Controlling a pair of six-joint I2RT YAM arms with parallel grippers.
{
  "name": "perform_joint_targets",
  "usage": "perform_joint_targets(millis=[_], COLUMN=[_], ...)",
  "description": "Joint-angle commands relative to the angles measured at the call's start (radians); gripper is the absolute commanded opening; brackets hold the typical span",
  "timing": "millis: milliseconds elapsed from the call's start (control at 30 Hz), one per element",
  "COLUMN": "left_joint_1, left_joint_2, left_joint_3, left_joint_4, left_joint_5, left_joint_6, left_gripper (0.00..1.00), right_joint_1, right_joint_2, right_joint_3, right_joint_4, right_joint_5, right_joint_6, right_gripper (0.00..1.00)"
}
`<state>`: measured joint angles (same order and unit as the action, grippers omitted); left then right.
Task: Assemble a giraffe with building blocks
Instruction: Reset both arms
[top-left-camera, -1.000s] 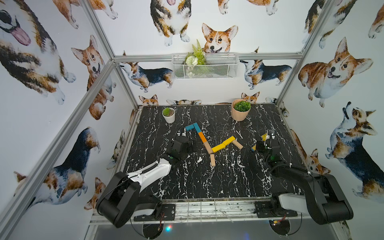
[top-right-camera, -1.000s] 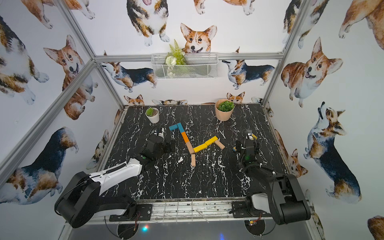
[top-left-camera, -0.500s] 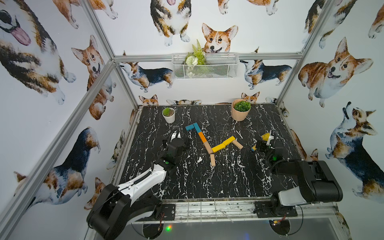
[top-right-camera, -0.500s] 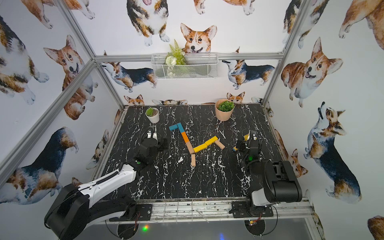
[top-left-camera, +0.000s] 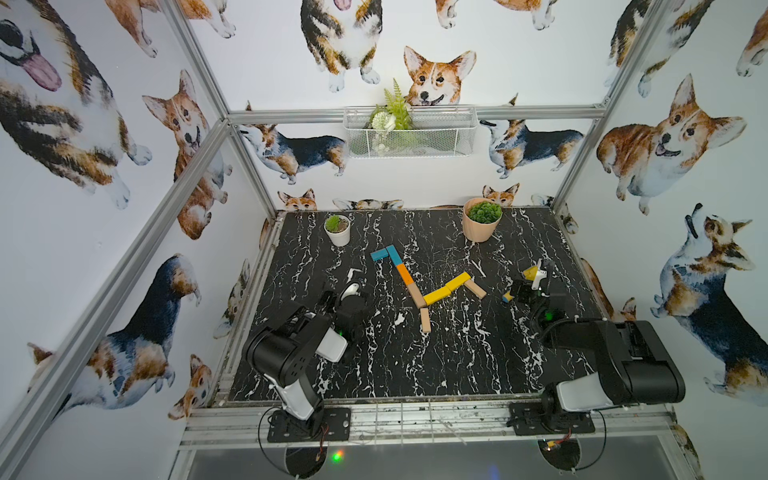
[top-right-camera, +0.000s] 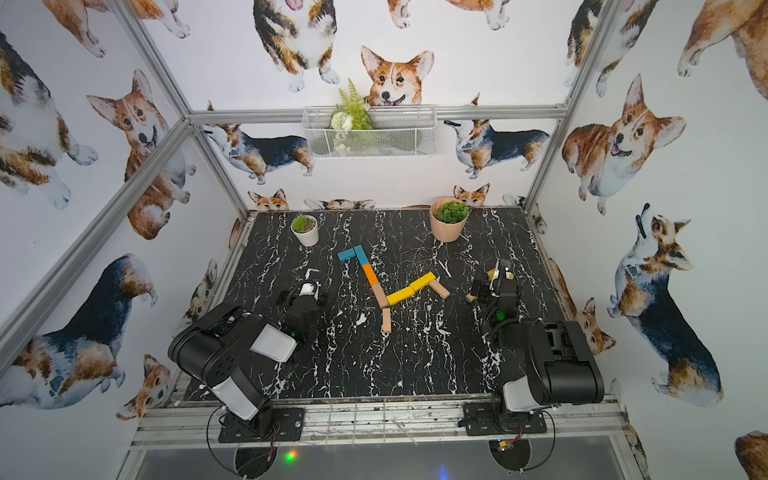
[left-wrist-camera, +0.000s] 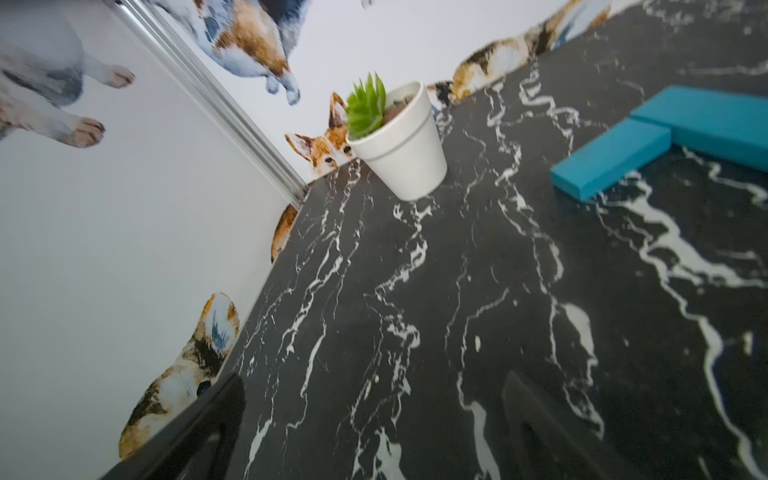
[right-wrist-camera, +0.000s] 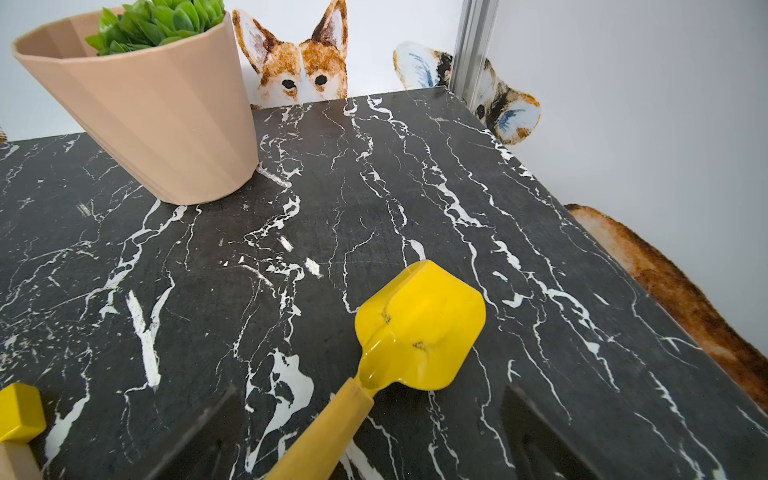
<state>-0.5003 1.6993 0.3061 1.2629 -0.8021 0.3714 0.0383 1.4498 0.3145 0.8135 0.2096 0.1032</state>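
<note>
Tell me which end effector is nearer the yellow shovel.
Right. The right end effector straddles the yellow shovel; the left end effector sits to the left of the giraffe.

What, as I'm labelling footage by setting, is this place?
Probably a robot-lab test cell, not a lived-in room: an aluminium frame holds corgi-print walls around a marble-look tabletop, with the left arm and right arm mounted along its front edge.

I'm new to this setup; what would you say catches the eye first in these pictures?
The corgi-print wallpaper covering the walls stands out first. Next comes the flat giraffe of teal, orange, yellow and tan wooden planks in the middle of the black white-veined marble table. A yellow plastic toy shovel lies toward the robot's right side.
</note>
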Motion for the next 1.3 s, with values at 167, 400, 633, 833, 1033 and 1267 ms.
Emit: perform_joint_targets(millis=[167,400,633,833,1033,1267], left_joint_1=[0.115,0.307,0.397,0.387,0.381,0.381], left_joint_2=[-0.094,-0.180,-0.116,-0.125,-0.126,-0.126], left_joint_3=[-0.023,0.067,0.070,0.067,0.064,0.065], left_joint_4=[0.010,-0.340,-0.297,-0.309,-0.305,-0.303], left_joint_5=[0.101,0.435,0.564,0.548,0.538,0.538], left_joint_6=[-0.125,-0.296,-0.350,-0.353,-0.351,-0.350], left_gripper=[1.00,1.00,1.00,1.00,1.00,1.00], right_joint_1=[0.000,0.001,0.001,0.000,0.001,0.000], right_joint_2=[0.000,0.001,0.001,0.001,0.000,0.001], right_joint_3=[0.004,0.004,0.004,0.004,0.003,0.004], right_joint_4=[0.032,0.032,0.032,0.033,0.032,0.033], right_joint_5=[0.000,0.001,0.001,0.001,0.001,0.001], right_joint_6=[-0.017,-0.017,-0.018,-0.017,-0.017,-0.018], right_gripper=[1.00,1.00,1.00,1.00,1.00,1.00])
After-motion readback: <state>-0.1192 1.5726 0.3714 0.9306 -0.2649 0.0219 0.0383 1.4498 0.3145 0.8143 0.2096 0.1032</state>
